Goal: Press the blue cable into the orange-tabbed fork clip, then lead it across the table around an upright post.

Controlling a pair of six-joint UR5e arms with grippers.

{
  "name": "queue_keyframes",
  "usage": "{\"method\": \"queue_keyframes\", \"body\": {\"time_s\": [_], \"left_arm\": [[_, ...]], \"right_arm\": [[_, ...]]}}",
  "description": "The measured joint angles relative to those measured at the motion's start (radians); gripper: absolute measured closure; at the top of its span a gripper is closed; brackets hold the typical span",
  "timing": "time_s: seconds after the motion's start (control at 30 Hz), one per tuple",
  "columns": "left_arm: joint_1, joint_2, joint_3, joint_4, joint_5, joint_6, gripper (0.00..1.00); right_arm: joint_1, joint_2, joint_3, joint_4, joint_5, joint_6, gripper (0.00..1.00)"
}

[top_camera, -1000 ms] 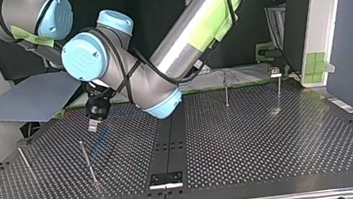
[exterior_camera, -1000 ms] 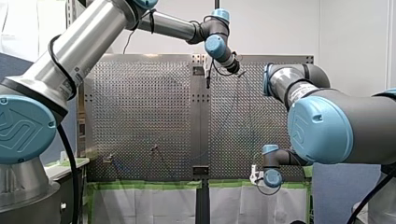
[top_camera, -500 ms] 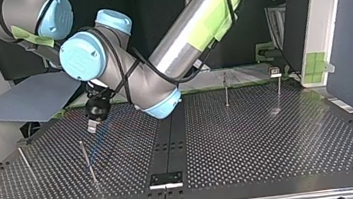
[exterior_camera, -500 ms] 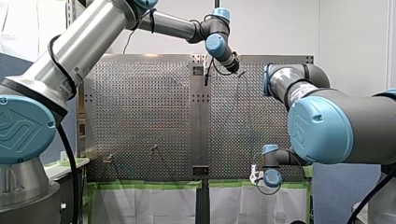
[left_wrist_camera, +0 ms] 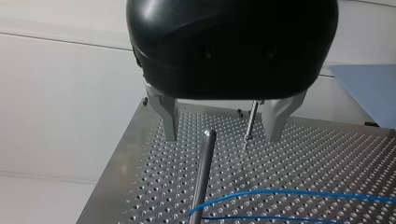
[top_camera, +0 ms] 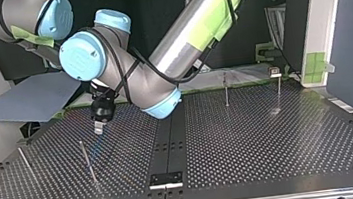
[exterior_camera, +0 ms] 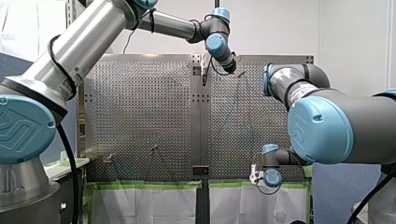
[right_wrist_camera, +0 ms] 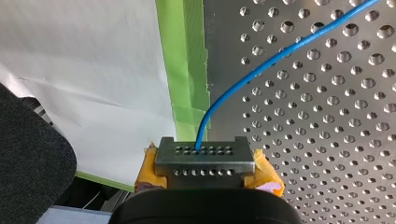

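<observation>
Left gripper (left_wrist_camera: 222,137) hung open above the upright post (left_wrist_camera: 201,182); the blue cable (left_wrist_camera: 289,192) bent round the post, and slack could let it slip over the top.

No legible text, label, brand, number or sign in any view. My left arm's blue joint cap (exterior_camera: 21,128), at front view's left edge: raised emblem lines only (no letters can be made out). My right arm's blue joint cap (exterior_camera: 317,130), at front view's right: faint small marks, too blurred to read.
</observation>
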Motion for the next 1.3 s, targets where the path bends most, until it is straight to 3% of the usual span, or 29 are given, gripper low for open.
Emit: {"method": "queue_keyframes", "body": {"time_s": [0.37, 0.7, 0.9, 1.3], "left_arm": [[0.000, 0.002, 0.000, -0.007, -0.066, -0.010, 0.11], [0.000, 0.014, 0.000, -0.004, -0.086, -0.013, 0.11], [0.001, 0.029, 0.000, 0.006, -0.077, -0.020, 0.11], [0.004, 0.030, 0.000, 0.077, 0.011, -0.108, 0.11]], "right_arm": [[0.000, 0.000, 0.000, 0.001, 0.000, 0.000, 1.00], [0.000, 0.000, 0.000, 0.001, 0.000, 0.000, 1.00], [0.001, 0.000, 0.000, 0.002, 0.000, 0.000, 1.00], [0.001, -0.001, 0.000, 0.001, 0.000, -0.004, 1.00]]}}
